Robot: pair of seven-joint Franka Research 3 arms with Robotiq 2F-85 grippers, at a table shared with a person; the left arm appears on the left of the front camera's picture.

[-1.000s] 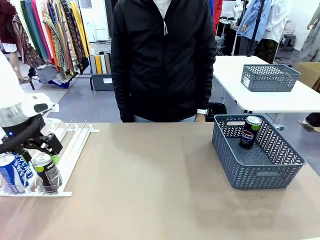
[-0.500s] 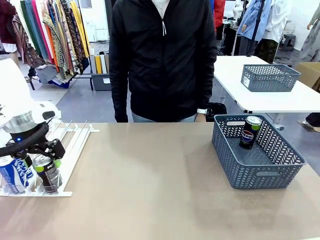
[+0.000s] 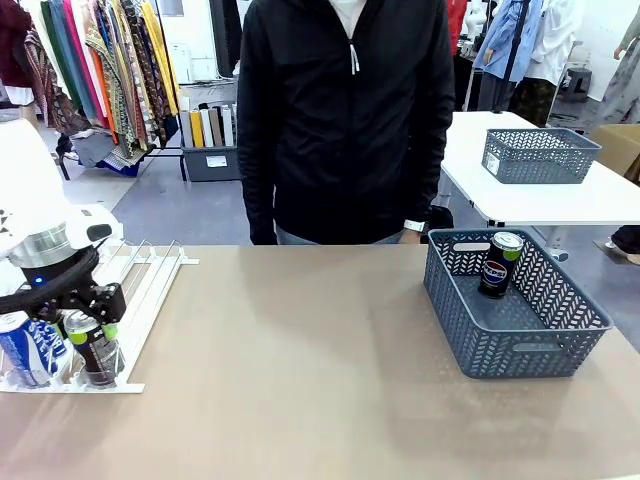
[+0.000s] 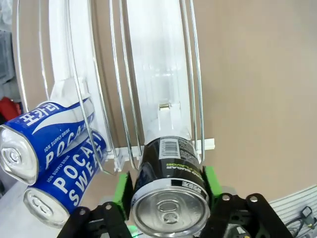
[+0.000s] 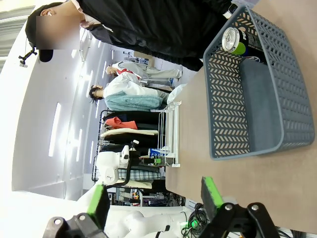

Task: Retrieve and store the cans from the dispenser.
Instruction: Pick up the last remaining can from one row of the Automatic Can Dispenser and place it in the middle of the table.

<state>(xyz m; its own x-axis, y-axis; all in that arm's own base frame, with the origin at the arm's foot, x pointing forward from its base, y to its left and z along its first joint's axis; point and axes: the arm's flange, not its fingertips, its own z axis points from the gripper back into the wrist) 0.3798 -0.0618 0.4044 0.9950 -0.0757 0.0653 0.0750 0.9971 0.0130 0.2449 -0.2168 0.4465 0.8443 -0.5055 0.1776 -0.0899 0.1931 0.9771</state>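
The front view looks from the robot's side across the worktop [image 3: 300,380] at the person [image 3: 345,120]. The left wrist view looks down, very near, on the dispenser [image 4: 158,74] and dark can [image 4: 171,158]; the front view shares both. The right wrist view, rolled sideways, shares the basket on the worktop.

A flat white plastic rail dispenser [image 3: 150,275] lies at the left end of the beige counter [image 3: 300,370]. A grey lattice plastic basket [image 3: 520,345] sits well apart at the right end. At the dispenser's near end stands a dark silver-topped can [image 3: 95,355], with two blue-and-white cans [image 3: 22,345] in the lane just to its left (one behind the other). The left hand [image 3: 90,335] sits over the dark can, a pad [image 4: 120,186] against each side. A dark Pepsi can [image 3: 498,265] stands in the basket's far left corner. A person [image 3: 345,120] stands behind the counter.
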